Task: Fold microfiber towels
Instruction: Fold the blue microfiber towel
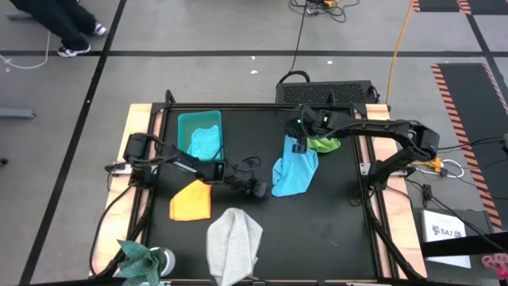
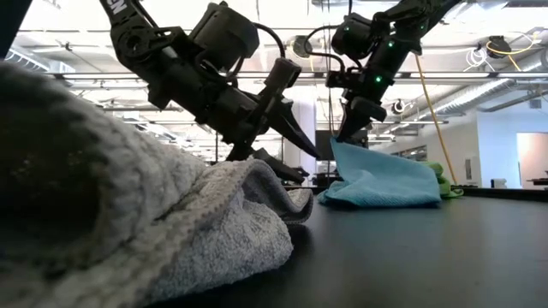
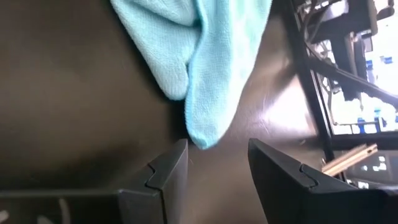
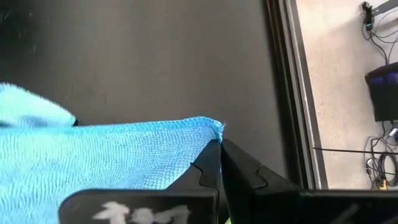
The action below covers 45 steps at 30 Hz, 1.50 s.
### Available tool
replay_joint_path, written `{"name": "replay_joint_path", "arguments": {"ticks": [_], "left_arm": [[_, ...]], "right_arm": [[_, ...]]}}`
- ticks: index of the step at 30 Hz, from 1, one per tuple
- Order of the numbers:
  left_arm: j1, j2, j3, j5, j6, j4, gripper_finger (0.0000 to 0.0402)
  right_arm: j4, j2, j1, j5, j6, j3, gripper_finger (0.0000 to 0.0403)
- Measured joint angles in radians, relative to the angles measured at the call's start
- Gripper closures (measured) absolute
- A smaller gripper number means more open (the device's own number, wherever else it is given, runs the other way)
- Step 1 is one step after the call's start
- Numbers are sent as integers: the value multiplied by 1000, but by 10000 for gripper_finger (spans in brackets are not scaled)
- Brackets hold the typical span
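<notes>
Light blue towel (image 1: pixel 294 173): soft, light, limp, we judge. Right gripper (image 4: pixel 219 144) pinches far corner; left gripper (image 3: pixel 217 163), fingers apart, should take near corner.

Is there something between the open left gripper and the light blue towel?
Nothing visible. The left gripper is open, and bare black table lies between its fingers and the near corner of the light blue towel, which the right gripper pinches.

Light blue towel (image 1: pixel 294 174), orange-yellow towel (image 1: pixel 191 201), grey towel (image 1: pixel 234 242), teal bin (image 1: pixel 183 127), black table (image 1: pixel 317 230).
</notes>
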Motion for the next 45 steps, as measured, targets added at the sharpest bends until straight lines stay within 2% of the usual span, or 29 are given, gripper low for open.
{"name": "replay_joint_path", "arguments": {"ticks": [7,19,27,32,39,45], "left_arm": [[8,0,0,2,7,-10,229],[-1,22,2,8,-12,-23,229],[3,93,92,25,29,-28,229],[2,147,160,73,52,-28,229],[34,127,183,148,74,-146,229],[79,71,185,154,82,-241,229]], "right_arm": [[74,0,8,-1,18,0,403],[79,0,7,-1,16,0,403],[84,-1,8,-1,18,-1,403],[83,-1,8,-1,18,0,403],[78,-1,8,-1,18,-1,403],[76,-1,8,-1,16,-1,403]]}}
